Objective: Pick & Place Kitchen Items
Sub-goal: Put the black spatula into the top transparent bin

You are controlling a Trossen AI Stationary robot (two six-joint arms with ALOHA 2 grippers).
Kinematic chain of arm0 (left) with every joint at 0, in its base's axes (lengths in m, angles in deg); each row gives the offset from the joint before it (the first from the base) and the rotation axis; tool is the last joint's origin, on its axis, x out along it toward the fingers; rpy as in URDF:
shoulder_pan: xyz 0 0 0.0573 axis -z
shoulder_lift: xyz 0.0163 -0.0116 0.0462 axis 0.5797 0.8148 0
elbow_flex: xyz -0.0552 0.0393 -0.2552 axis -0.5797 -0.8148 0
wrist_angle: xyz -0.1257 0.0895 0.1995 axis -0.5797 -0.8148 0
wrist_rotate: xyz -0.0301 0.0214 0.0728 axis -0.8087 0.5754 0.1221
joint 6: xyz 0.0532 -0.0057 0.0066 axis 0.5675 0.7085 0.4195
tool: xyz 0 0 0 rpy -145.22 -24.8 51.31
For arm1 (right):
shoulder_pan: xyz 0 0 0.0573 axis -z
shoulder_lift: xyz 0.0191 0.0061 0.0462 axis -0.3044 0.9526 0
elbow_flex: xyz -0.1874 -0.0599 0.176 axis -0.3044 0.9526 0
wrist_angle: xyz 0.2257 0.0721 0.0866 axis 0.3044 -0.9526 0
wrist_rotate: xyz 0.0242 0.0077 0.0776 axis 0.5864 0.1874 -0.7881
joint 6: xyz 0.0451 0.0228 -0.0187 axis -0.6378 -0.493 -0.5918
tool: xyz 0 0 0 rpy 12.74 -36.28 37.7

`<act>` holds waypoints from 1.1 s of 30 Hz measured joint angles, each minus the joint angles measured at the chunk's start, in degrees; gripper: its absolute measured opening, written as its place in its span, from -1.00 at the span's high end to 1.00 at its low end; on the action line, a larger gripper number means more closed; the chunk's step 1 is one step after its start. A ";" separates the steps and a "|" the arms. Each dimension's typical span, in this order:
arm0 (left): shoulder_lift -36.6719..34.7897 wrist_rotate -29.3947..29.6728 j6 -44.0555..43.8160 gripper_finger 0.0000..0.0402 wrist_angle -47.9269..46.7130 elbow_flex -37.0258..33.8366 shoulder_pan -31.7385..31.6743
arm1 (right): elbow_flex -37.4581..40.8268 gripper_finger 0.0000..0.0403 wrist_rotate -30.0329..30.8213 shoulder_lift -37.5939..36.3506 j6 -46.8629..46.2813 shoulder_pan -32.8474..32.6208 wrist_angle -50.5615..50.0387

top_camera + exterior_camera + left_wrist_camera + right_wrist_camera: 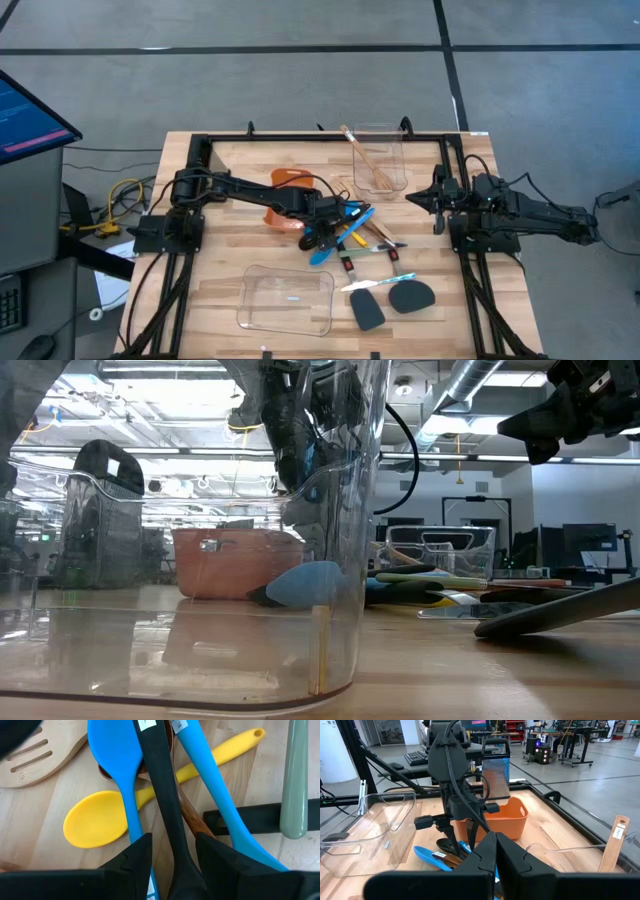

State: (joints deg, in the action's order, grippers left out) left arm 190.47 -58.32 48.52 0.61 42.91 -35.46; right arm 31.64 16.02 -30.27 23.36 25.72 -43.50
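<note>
The left end effector (172, 852) hangs low over the utensil pile at the middle of the counter (220, 290), its two fingers parted on either side of a black handle (165, 795). The fingers stand just beside that handle; whether they press on it cannot be made out, and the handle's far end is cut off by the frame edge.

In the left wrist view a yellow spoon (95, 822) lies crosswise beneath the black handle, with a blue spoon (112, 750) over it at about 11 o'clock from the fingers. A second blue handle (215, 790) runs off toward 1 o'clock. The slotted wooden turner (35, 762) is half out of frame at 10 o'clock, and a grey-green handle (294, 780) shows only as a strip at 3 o'clock.

From above, the arm hides much of the pile. The orange bin (288, 183) sits at 10 o'clock from it, partly covered. Two black spatulas (390, 300) lie at 5 o'clock. A wooden spoon (368, 160) rests in the clear container (392, 135) at 1 o'clock.

The right end effector (495, 852) waits at the counter's 3 o'clock edge, fingers closed together on nothing.
</note>
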 joint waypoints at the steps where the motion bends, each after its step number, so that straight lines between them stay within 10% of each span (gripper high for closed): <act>1: 0.00 0.00 0.00 0.30 0.00 0.00 0.00 | 0.00 1.00 0.00 0.01 0.00 0.00 0.00; 33: 0.31 0.25 -2.56 0.30 3.28 -6.05 0.07 | 0.00 1.00 0.00 0.00 0.00 -0.01 0.00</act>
State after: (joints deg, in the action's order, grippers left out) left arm 190.77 -58.07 45.96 3.89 36.86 -35.40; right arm 31.64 16.02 -30.27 23.36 25.71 -43.50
